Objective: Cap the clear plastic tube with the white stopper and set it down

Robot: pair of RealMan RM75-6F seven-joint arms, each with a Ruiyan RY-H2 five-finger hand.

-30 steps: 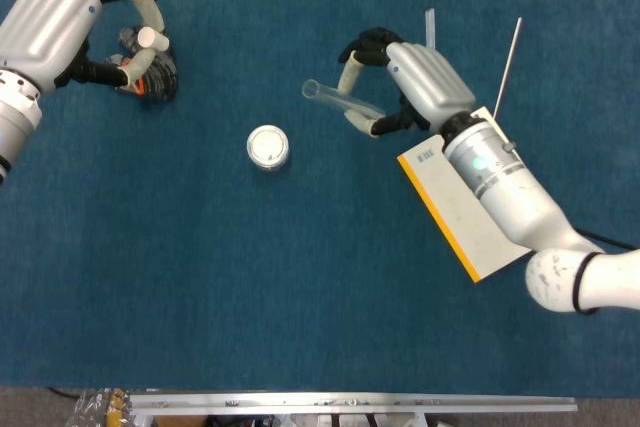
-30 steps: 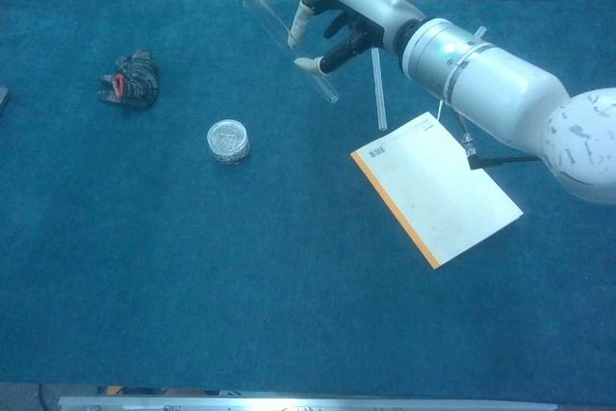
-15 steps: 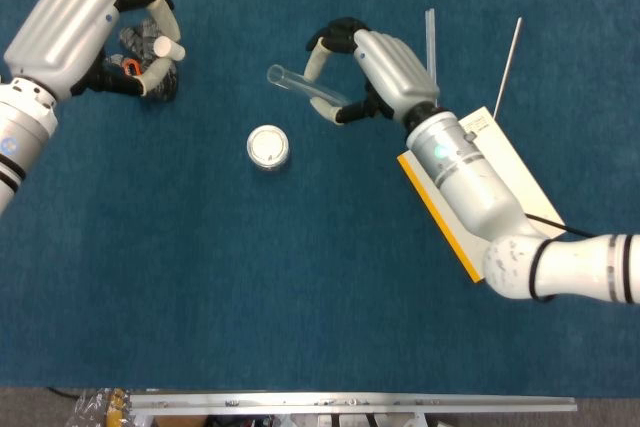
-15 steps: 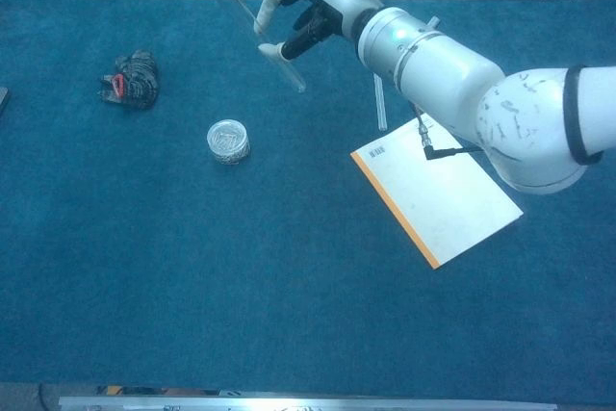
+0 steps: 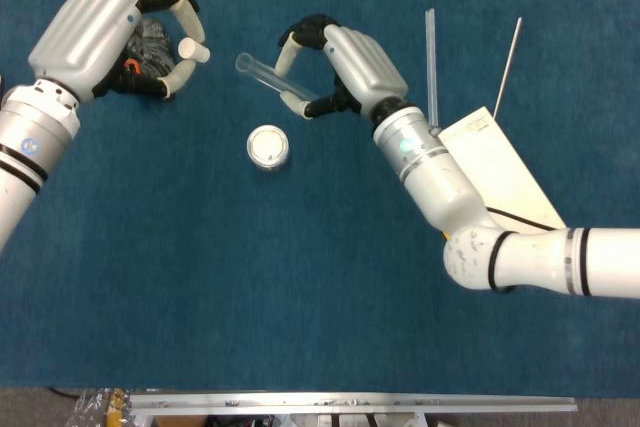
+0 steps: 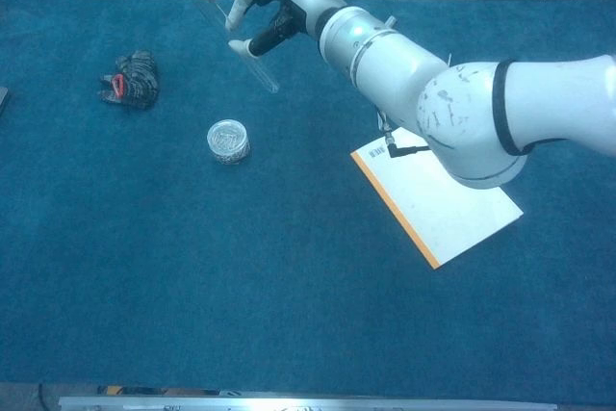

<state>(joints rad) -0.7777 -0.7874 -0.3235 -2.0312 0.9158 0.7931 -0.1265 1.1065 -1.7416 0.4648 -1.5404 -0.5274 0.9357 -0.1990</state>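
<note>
In the head view my left hand point(image 5: 100, 32) pinches the short white stopper point(image 5: 193, 50) between thumb and a finger, its end pointing right. My right hand point(image 5: 345, 62) grips the clear plastic tube point(image 5: 265, 77) around its middle, with the open mouth pointing left toward the stopper. A small gap separates stopper and tube mouth. The chest view shows the right hand point(image 6: 279, 2) holding the tube point(image 6: 226, 31) slanted above the table. Only a sliver of the left hand shows at that view's top left edge.
A round white lidded dish point(image 5: 268, 147) sits on the blue cloth below the tube. A dark crumpled object with red point(image 6: 130, 79) lies at the left. A white notebook with an orange edge point(image 5: 505, 182), a glass rod point(image 5: 432, 57) and a thin rod point(image 5: 508, 67) lie at the right.
The two hands have closed toward each other. The right hand carried the tube leftward, and the left hand brought the stopper rightward. The gap between them is now small.
</note>
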